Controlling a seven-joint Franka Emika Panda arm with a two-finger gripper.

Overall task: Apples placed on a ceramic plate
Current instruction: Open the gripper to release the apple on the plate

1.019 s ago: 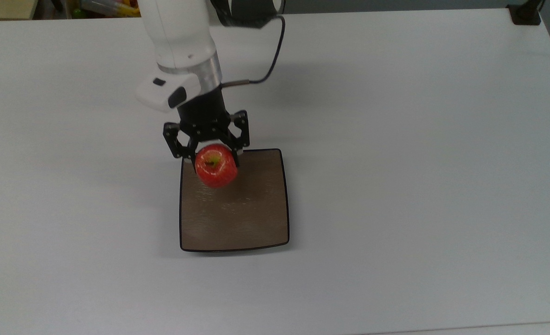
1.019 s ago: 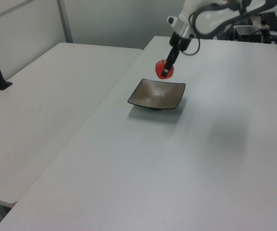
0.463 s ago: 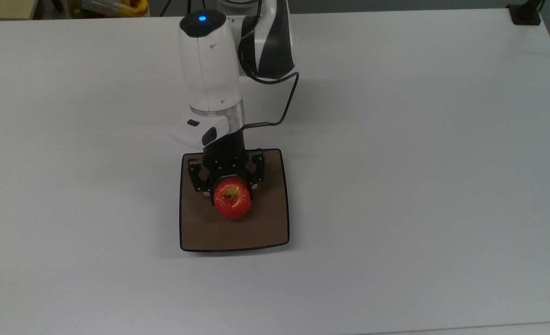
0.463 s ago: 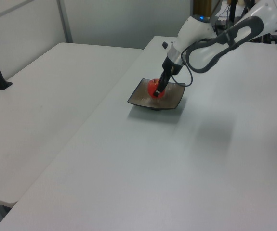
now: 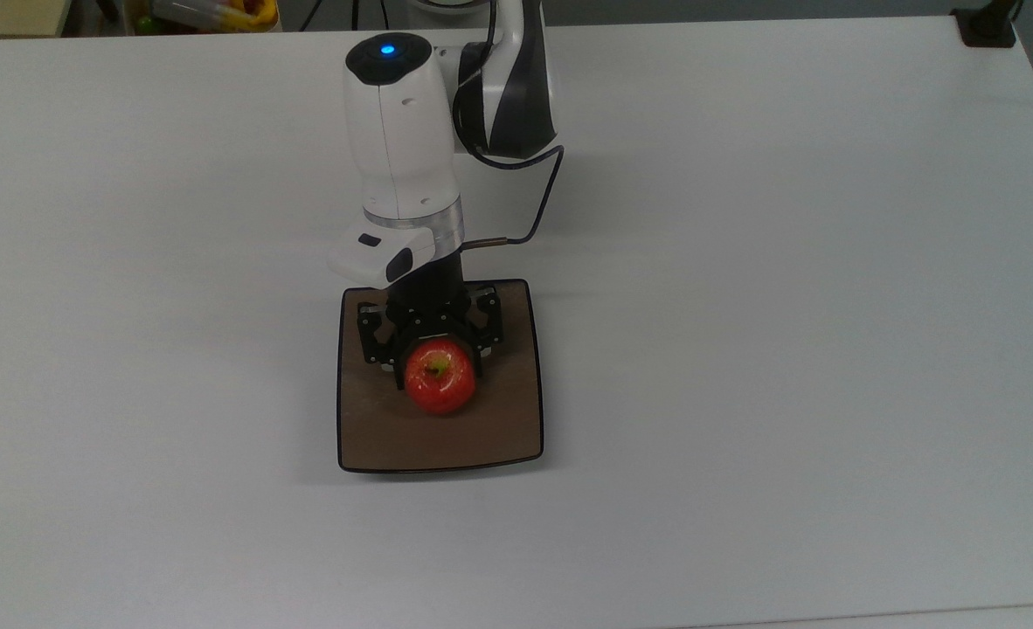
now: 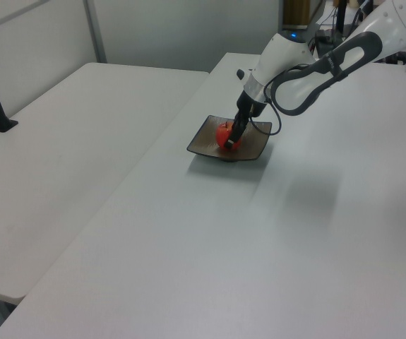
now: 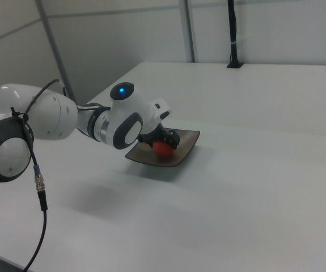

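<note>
The black two-finger end effector (image 5: 435,356) is opening around the small round glossy red apple (image 5: 440,377), one finger on either side of the fruit, with the apple's yellow-green dimple and stem facing up in the top view. The apple sits low between the opening fingers, over the middle of the square glossy brown ceramic plate (image 5: 503,428); in the left view the apple (image 6: 224,135) looks to be at or nearly at the plate (image 6: 204,142) surface, though whether it actually touches cannot be told. The plate extends past the end effector on every side, so the drop spot is well inside the thin dark rim, and the white table (image 5: 787,306) around it lies bare near the end effector.

The step in hand appears to be the release. To do it well, the apple should be resting on the plate before the fingers part, since a round fruit let go from above could roll toward the rim. The fingers should open evenly, just wide enough to clear the glossy skin, so neither one nudges the apple sideways. The end effector should then rise straight up, away from the stem, before moving off. The right view shows the apple (image 7: 162,148) tucked under the white wrist, so a sideways exit risks knocking it
</note>
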